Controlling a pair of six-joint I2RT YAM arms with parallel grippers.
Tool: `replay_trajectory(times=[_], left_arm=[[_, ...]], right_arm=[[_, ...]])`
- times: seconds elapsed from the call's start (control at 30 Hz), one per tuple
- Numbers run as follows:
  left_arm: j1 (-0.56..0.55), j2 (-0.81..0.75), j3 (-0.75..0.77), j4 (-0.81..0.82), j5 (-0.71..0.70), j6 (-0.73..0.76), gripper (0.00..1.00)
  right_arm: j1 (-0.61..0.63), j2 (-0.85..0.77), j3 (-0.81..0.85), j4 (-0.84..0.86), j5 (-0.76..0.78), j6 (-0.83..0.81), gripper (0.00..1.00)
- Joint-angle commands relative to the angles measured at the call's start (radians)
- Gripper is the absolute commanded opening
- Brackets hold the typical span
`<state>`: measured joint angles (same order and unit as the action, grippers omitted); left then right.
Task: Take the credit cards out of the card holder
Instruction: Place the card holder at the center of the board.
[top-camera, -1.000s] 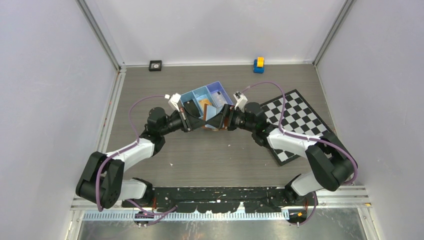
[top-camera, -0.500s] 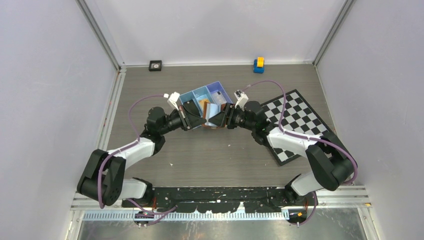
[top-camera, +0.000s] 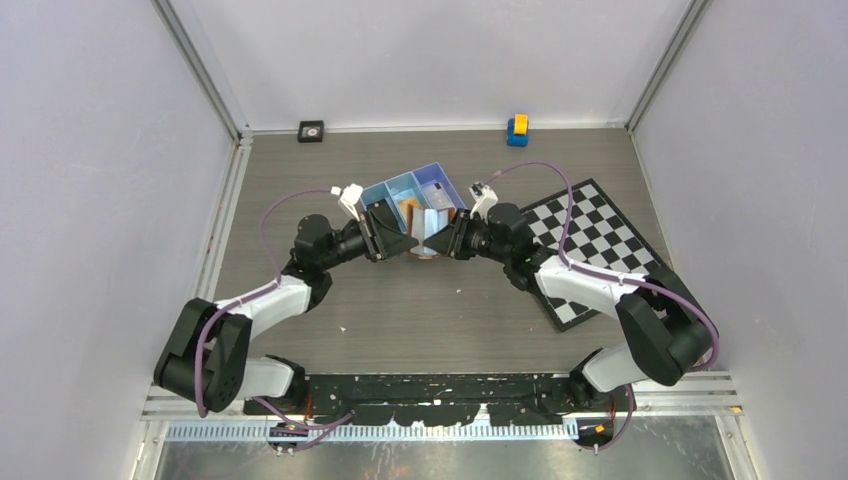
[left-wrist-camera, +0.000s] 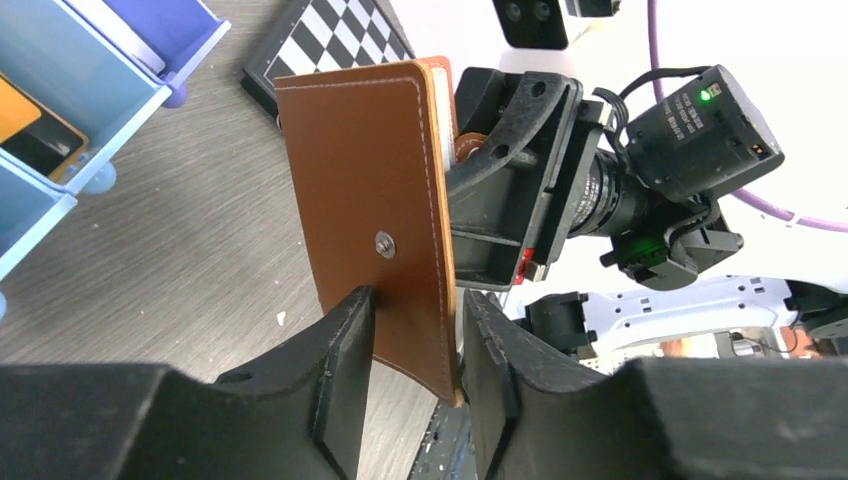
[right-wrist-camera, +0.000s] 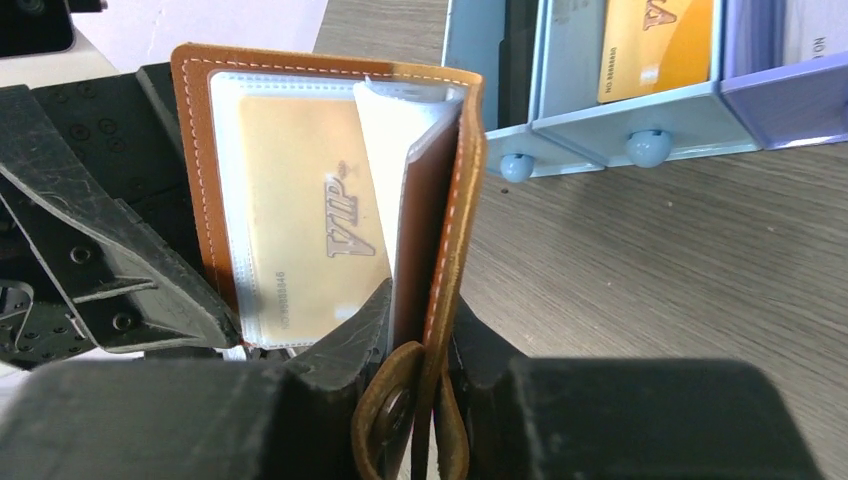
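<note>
right gripper (right-wrist-camera: 418, 335) just clamped the open flap of the card holder (right-wrist-camera: 442, 200) - left gripper (left-wrist-camera: 415, 335) has slackened, jaws apart around the back cover. handoff underway - vip card (right-wrist-camera: 300, 215) still sleeved.

"VIP" stands in raised slanted letters on the pale card (right-wrist-camera: 300, 220) in the clear sleeve of the open card holder (right-wrist-camera: 438, 200); along that card's edge runs "NO." and a row of digits, mostly eights. In the blue tray (right-wrist-camera: 640, 118), the whitish card (right-wrist-camera: 815, 30) shows "NO"; the orange card shows "NO." and a row of digits
</note>
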<state>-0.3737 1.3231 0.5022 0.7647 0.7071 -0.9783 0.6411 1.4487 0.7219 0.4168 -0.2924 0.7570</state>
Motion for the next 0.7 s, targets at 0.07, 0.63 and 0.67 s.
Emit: replay_trajectory(times=[0.07,0.63,0.67], left_arm=[[-0.008,-0.055,0.049,-0.172,-0.058,0.098,0.5],[0.015,-0.166,0.062,-0.439,-0.253,0.201,0.0],[0.015,-0.17,0.064,-0.448,-0.258,0.208,0.0]], right_arm=[[0.017,-0.046,0.032,0.039,-0.034,-0.024,0.22],[0.005,-0.228,-0.001,-0.204,0.399,-0.077,0.68],[0.004,-0.247,-0.009,-0.196,0.396,-0.089,0.68]])
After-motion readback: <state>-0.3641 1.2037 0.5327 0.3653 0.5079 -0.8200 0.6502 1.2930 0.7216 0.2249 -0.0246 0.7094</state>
